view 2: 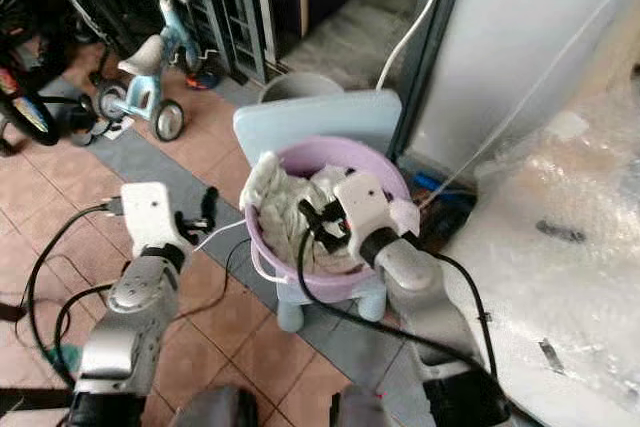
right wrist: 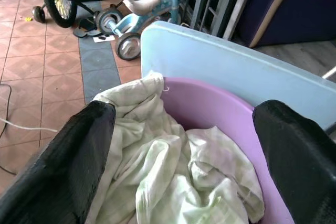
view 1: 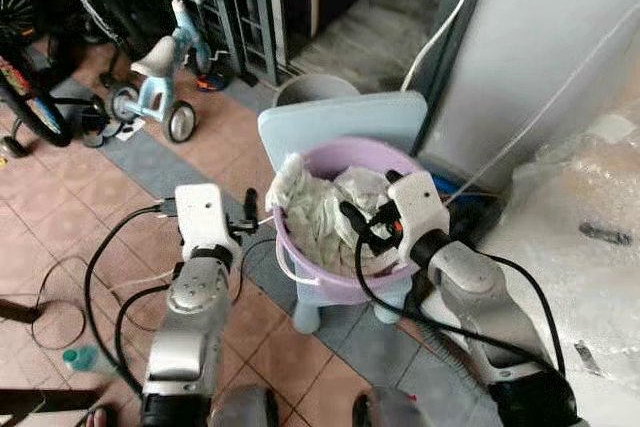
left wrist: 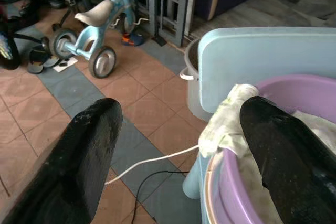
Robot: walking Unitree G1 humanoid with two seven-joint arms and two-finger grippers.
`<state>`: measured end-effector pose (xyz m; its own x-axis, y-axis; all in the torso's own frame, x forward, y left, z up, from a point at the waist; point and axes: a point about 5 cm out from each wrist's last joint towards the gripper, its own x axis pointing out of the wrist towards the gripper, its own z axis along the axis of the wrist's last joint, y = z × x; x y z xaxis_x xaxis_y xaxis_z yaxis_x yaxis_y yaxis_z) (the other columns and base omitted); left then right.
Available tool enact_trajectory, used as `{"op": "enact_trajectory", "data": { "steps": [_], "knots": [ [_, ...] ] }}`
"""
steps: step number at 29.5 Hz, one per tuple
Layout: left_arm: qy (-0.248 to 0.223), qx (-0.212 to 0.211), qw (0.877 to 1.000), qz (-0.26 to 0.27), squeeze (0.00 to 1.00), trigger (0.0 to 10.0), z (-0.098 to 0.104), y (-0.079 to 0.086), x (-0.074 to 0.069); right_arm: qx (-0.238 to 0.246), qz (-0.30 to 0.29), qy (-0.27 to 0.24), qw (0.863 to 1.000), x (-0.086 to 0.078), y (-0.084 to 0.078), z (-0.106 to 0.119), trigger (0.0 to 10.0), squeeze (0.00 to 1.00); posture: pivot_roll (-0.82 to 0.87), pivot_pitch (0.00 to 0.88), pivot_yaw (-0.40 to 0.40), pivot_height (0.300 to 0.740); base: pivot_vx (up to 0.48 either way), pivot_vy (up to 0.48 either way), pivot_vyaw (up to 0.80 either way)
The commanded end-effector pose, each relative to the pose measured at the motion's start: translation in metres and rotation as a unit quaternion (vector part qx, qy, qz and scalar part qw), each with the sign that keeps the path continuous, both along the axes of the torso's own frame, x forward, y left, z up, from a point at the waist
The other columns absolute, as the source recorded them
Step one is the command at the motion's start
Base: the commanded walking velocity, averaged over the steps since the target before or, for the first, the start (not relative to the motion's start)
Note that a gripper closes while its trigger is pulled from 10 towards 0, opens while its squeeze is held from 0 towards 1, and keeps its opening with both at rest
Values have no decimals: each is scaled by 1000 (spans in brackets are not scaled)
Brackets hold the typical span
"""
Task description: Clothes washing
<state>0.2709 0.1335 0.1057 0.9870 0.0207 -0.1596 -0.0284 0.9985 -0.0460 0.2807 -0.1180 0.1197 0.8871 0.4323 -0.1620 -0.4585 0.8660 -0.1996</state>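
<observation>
Here, the white washing machine is standing at the far right, likely where the laundry is headed. Nearer, a pale blue child's chair is serving as a stand, keeping the purple basin off the tiled floor within reach. Pale crumpled clothes are filling the basin and spilling over its left rim. The right gripper is hovering over the clothes, jaws spread wide and empty, seemingly poised to grab. The left gripper is waiting just left of the rim, jaws also wide apart, holding nothing.
</observation>
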Motion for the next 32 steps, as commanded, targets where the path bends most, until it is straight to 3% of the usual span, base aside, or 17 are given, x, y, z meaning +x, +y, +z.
{"op": "enact_trajectory", "data": {
  "steps": [1,10,16,17,21,28,32],
  "knots": [
    [15,9,1000,22,0,10000,-5,10,-4,-9,2,33,999,-1,6,-12,10000,0,27,154,5,740,0,0,0],
    [22,18,999,38,0,10000,-7,15,-13,-57,-21,99,993,-3,-5,-44,10000,0,72,172,-5,740,0,0,0],
    [52,18,998,37,0,10000,-13,21,-30,-74,-52,124,988,4,-11,-60,10000,0,111,200,1,740,0,0,0],
    [60,25,997,30,0,10000,-14,22,-35,-63,-82,150,983,8,-16,-70,10000,0,127,209,6,740,0,0,0],
    [67,40,997,20,0,10000,-13,24,-44,-68,-96,176,977,10,-16,-84,10000,0,162,232,15,740,0,0,0],
    [78,29,996,22,0,10000,-3,27,-64,-82,-116,174,975,24,-16,-89,10000,0,238,303,16,740,0,0,0],
    [87,51,995,25,0,10000,3,29,-80,-76,-117,135,981,37,-10,-80,10000,0,269,366,18,740,0,0,0]
  ]
}}
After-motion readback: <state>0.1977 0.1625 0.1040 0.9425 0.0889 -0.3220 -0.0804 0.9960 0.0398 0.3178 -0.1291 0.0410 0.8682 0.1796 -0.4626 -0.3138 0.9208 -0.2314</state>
